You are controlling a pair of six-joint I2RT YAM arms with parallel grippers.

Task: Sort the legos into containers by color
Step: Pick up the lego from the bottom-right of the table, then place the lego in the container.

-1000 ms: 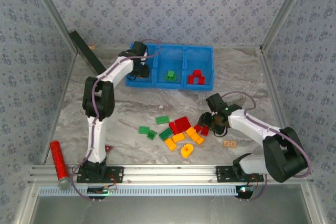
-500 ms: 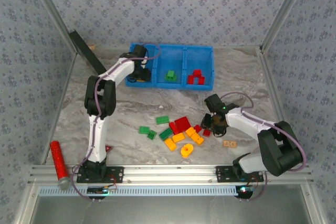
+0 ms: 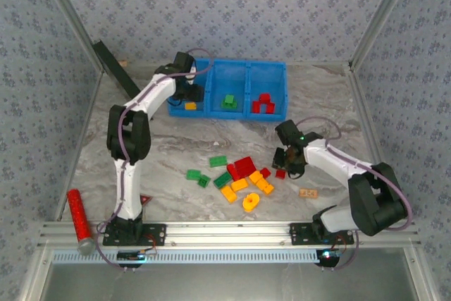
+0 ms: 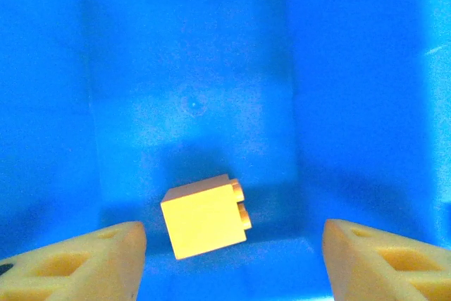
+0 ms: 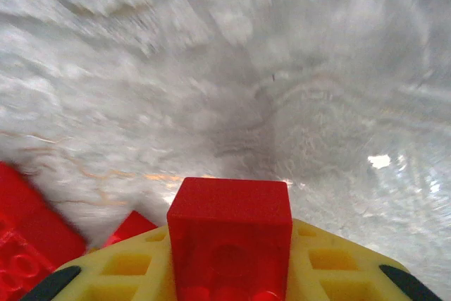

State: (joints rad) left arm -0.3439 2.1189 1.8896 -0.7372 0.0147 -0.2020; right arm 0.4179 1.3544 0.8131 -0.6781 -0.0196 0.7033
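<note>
right gripper (image 5: 229,266) clenched on a red brick (image 5: 229,220), shallow bite could let it slip before the far bin (image 3: 248,79); left gripper (image 4: 232,255) released.

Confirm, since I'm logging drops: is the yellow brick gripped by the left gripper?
No, the yellow brick lies on the blue bin floor, apart from the open left gripper.

Red lego (image 5: 229,237) cut off below; table (image 5: 211,68) blurred, perhaps marbled.
</note>
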